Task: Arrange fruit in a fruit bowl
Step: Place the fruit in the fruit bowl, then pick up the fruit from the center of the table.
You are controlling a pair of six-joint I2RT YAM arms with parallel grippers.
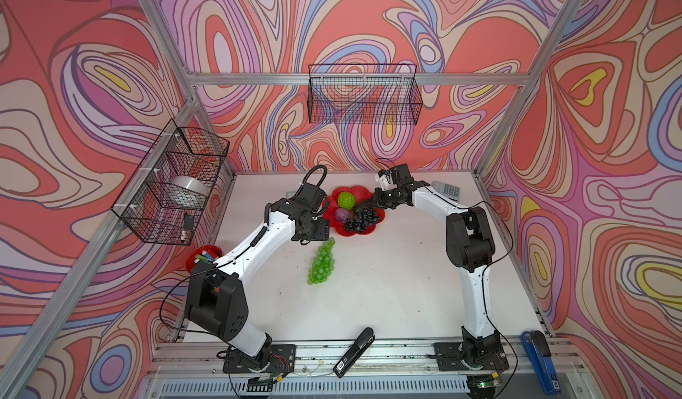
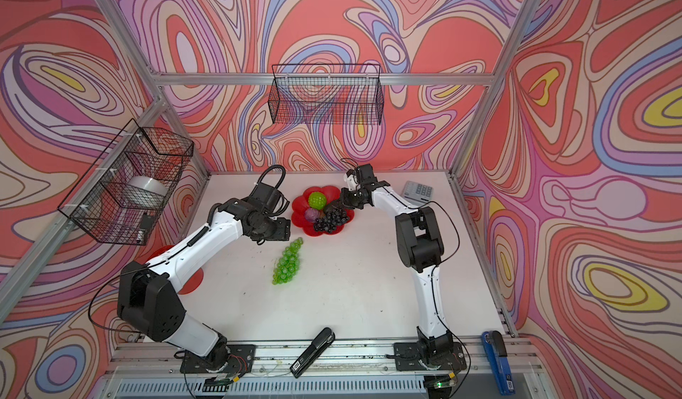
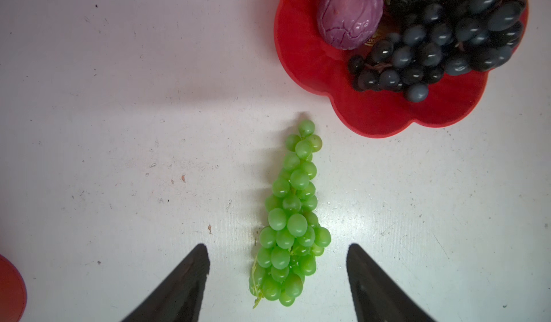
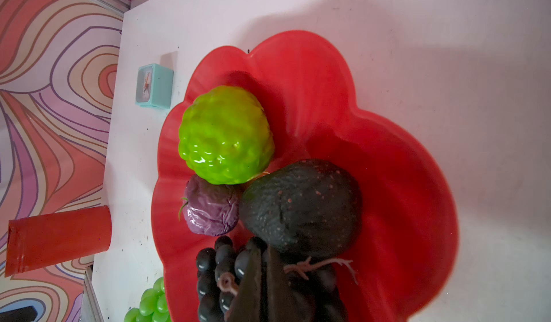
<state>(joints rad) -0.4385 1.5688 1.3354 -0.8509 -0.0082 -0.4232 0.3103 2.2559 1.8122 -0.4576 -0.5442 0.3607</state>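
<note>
Dark grape bunch (image 4: 206,262) half hidden behind right end effector (image 4: 264,256)

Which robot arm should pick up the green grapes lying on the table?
The left. Its open gripper hangs right over the green grapes, fingers either side. The right gripper is shut, over the fruit bowl by the dark grapes.

Robot lab cell: aluminium frame (image 1: 258,79), printed swirl walls (image 1: 369,17), white bench (image 1: 369,297)
</note>
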